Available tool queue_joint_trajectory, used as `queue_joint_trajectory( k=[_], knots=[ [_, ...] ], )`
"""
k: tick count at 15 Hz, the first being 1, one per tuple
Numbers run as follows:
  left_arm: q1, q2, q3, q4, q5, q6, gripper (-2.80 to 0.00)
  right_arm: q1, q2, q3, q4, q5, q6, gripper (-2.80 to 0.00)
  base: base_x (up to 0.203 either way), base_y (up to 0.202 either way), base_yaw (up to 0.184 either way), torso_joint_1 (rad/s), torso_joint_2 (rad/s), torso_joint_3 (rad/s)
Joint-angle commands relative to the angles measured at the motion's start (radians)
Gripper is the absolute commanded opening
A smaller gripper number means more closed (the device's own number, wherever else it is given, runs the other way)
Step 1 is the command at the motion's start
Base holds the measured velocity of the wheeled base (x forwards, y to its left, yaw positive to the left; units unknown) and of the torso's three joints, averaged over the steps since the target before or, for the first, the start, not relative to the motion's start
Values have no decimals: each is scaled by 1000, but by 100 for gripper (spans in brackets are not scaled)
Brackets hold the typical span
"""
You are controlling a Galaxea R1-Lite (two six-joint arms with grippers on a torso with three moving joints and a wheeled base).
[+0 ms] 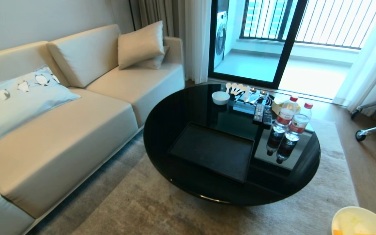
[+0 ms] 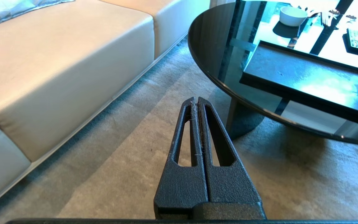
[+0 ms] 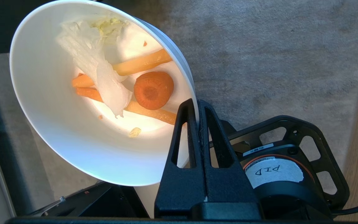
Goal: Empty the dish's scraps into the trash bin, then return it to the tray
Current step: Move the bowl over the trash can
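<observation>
My right gripper [image 3: 197, 107] is shut on the rim of the dish [image 3: 73, 137], a glossy white deep bowl held over the carpet. The scraps [image 3: 129, 85] lie inside it: carrot strips, a round carrot slice and pale cabbage pieces. In the head view the dish [image 1: 361, 222] peeks in at the bottom right corner. The black tray [image 1: 212, 150] lies bare on the round black table [image 1: 175, 107]. The trash bin is out of view. My left gripper [image 2: 196, 101] is shut on nothing, hanging over the carpet beside the table.
A smaller white bowl [image 1: 220, 97], spoons [image 1: 235, 88], remotes [image 1: 263, 114] and two water bottles [image 1: 289, 127] stand on the table's far side. A beige sofa [image 1: 60, 130] runs along the left. Part of my black base [image 3: 291, 161] shows below the dish.
</observation>
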Motion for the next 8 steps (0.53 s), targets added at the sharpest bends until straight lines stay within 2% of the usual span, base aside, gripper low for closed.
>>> queue_joint_trajectory(
  k=[1,3,8],
  knots=[
    [0,0,0,0,0,-1,-280,0,-8,1,6,-2,3,-280,-181,0,-2,1,2,-1],
    [0,0,0,0,0,-1,-280,0,-8,0,3,-2,2,-280,-103,0,-2,-1,1,3],
    [0,0,0,0,0,-1,-280,0,-10,0,-3,-2,2,-280,0,0,0,0,0,0]
  ],
)
